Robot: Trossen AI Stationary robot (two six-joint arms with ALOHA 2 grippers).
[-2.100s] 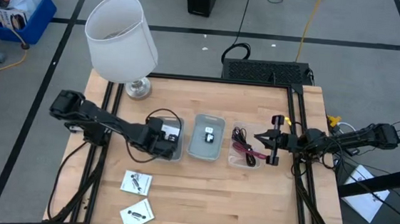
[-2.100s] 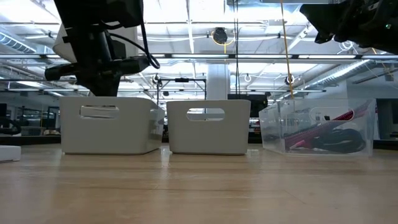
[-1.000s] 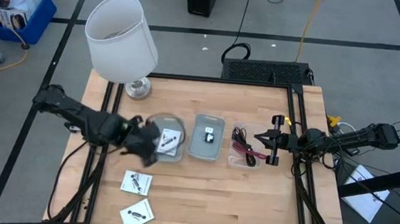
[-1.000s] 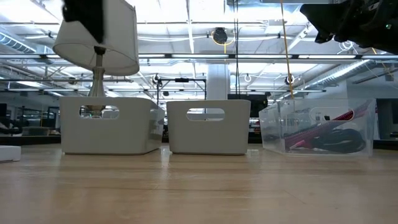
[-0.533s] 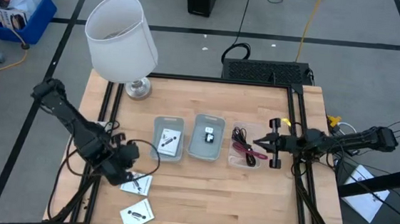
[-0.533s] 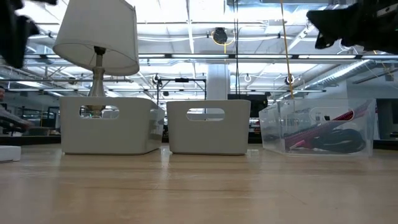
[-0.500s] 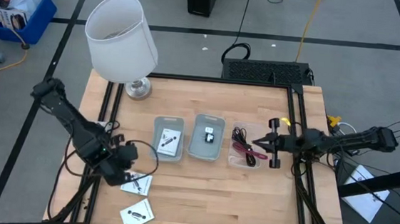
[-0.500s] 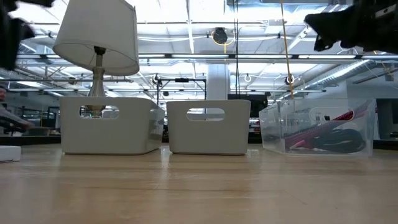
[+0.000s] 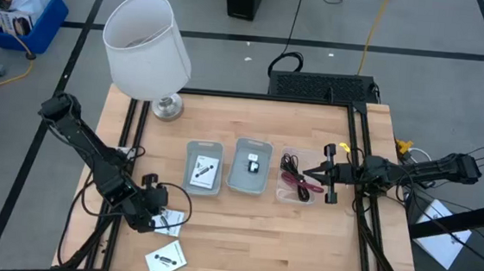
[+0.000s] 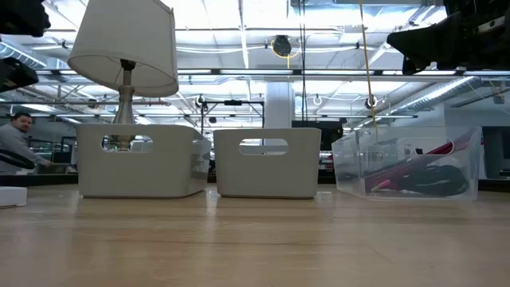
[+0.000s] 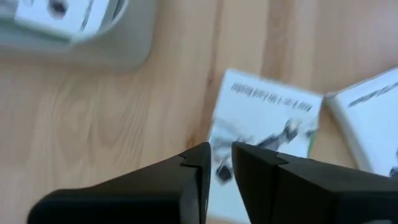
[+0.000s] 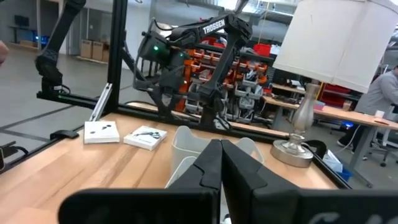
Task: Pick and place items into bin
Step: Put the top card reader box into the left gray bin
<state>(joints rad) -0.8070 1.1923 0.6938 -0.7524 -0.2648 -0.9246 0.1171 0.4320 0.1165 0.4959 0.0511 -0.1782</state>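
Hovering over a flat square white packet (image 11: 264, 134) on pale woodgrain, the left end effector (image 11: 216, 160) (fingers nearly together) grips nothing.

The pale wooden tabletop (image 9: 252, 227) shows a smooth matt grain. On it, right of the two opaque matt grey plastic bins (image 10: 137, 159), stands a clear glossy plastic tub (image 10: 406, 163). Behind them, the white fabric-shaded lamp (image 9: 145, 46) has a shiny metal base (image 9: 167, 106).
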